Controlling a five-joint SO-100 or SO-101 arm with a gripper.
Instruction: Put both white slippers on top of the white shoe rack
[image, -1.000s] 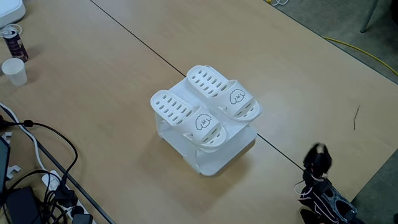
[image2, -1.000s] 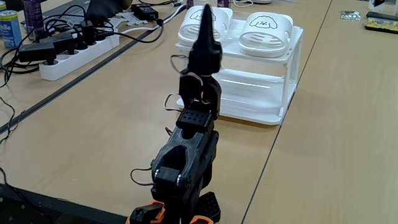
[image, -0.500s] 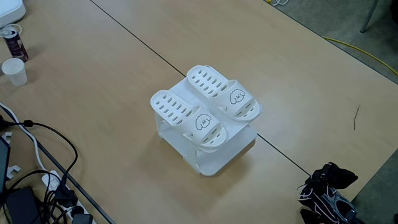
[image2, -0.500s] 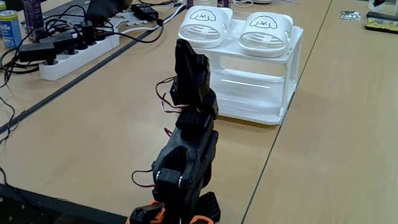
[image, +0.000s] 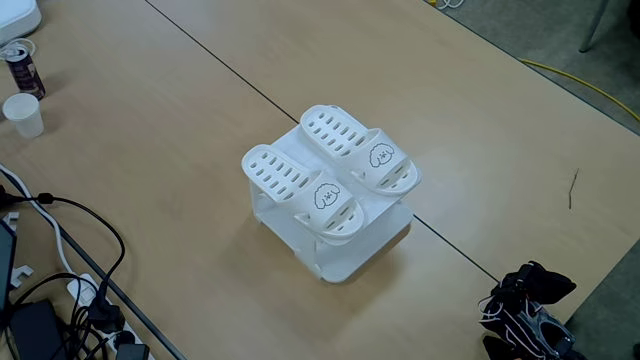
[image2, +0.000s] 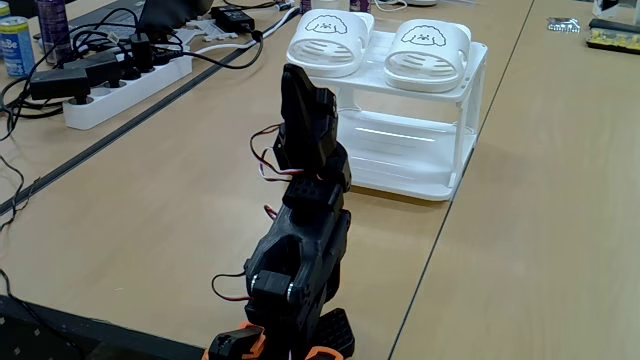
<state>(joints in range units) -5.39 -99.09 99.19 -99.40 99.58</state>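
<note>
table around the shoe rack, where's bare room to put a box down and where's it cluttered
In a fixed view the table is bare between the white shoe rack and the paper cup, and again beyond the dark seam toward the far edge. Crowded: the corner with cables, and, in a fixed view, the power strip. The rack's top holds both white slippers.

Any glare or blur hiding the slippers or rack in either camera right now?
In a fixed view from above, both white slippers are sharp under soft, even light. In the other fixed view, glare streaks the white shoe rack shelf and the folded arm hides its left side.
</note>
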